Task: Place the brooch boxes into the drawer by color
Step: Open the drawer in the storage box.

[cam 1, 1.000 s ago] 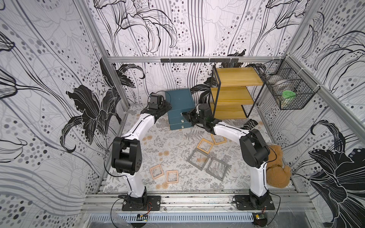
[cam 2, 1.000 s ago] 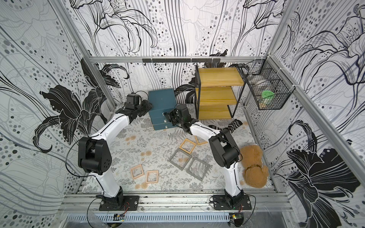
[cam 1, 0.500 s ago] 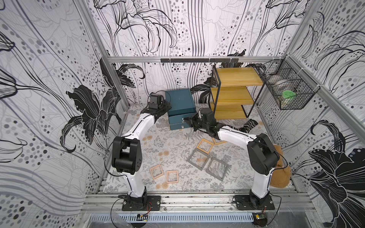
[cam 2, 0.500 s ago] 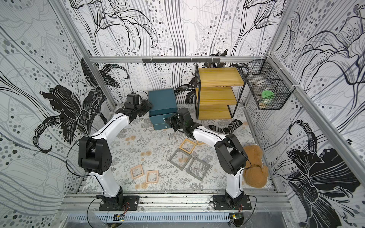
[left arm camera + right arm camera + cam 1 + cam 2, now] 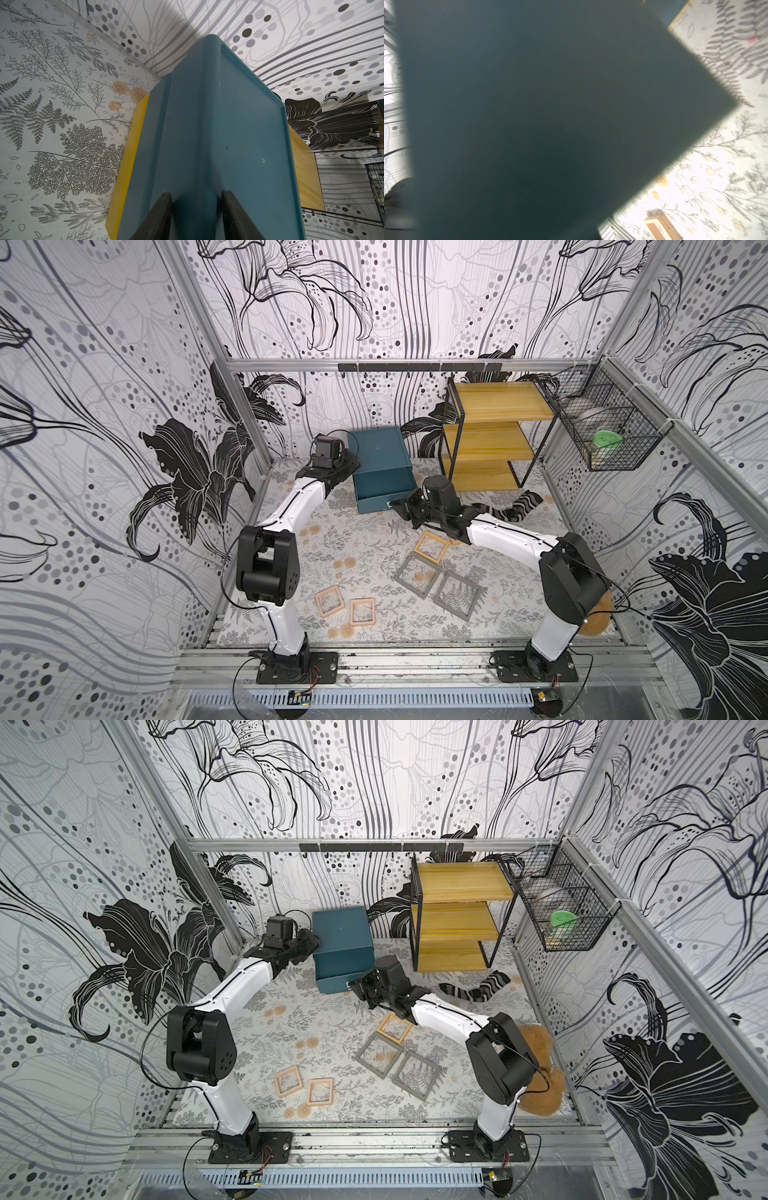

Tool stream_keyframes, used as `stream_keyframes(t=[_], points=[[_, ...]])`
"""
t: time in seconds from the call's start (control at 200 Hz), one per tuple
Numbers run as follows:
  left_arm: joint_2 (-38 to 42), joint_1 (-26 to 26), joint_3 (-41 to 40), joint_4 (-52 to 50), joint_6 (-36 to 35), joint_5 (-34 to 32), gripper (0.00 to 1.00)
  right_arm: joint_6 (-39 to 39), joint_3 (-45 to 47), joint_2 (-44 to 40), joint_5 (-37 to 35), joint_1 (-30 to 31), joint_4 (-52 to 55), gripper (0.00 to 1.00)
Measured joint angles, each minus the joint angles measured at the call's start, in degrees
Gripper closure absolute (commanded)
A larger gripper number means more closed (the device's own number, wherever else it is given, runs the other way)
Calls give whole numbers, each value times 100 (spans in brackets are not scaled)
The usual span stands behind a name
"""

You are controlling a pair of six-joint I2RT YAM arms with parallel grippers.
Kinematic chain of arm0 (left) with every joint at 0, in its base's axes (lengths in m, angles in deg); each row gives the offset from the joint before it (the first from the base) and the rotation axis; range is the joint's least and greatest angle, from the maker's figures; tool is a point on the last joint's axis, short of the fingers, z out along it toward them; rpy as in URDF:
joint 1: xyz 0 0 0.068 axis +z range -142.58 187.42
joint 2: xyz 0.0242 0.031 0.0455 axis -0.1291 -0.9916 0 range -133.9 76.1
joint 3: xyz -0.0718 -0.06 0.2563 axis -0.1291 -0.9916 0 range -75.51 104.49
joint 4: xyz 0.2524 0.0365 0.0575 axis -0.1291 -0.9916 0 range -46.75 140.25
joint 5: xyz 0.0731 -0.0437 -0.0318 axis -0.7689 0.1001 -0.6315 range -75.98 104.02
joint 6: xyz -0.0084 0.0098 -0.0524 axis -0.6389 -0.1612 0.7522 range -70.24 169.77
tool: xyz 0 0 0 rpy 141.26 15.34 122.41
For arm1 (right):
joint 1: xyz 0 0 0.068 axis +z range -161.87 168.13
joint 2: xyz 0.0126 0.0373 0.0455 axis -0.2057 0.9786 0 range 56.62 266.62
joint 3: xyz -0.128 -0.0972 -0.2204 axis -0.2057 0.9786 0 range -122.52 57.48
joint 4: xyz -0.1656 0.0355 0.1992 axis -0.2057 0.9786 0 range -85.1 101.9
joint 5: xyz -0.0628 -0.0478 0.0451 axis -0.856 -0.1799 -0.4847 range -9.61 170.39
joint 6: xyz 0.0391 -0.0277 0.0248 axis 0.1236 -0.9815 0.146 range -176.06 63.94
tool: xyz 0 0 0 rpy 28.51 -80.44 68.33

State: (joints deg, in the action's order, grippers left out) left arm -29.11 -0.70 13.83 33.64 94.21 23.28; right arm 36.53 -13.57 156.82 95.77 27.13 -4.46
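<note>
Teal drawer chest sat at the back of the floral mat, just beside the yellow-wood shelf. Its top drawer looked drawn well out toward the arms. Left gripper was up against the chest's left side. In the left wrist view its two dark fingers stood slightly parted, straddling the chest's corner edge, apparently touching it but not clamping anything. Right gripper was at the front of the top drawer, jaws closed. A small white bit showed right at its tip, but couldn't tell whether it was pinched. The right wrist view was just blurred teal surface, no fingers visible. Brooch boxes all lay flat on the mat, outside the chest. One yellow brooch box lay just beside the right forearm. The two grey brooch boxes lay corner to corner right below it. The two pinkish-tan brooch boxes were side by side nearer the left arm's base. Striped sock lay on the mat in front of the shelf.
</note>
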Motion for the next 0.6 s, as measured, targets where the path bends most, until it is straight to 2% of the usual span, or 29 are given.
stream_keyframes(t=[0.601], points=[[-2, 4, 2, 15, 72, 39, 57, 157, 70, -293, -7, 136, 706, 100]])
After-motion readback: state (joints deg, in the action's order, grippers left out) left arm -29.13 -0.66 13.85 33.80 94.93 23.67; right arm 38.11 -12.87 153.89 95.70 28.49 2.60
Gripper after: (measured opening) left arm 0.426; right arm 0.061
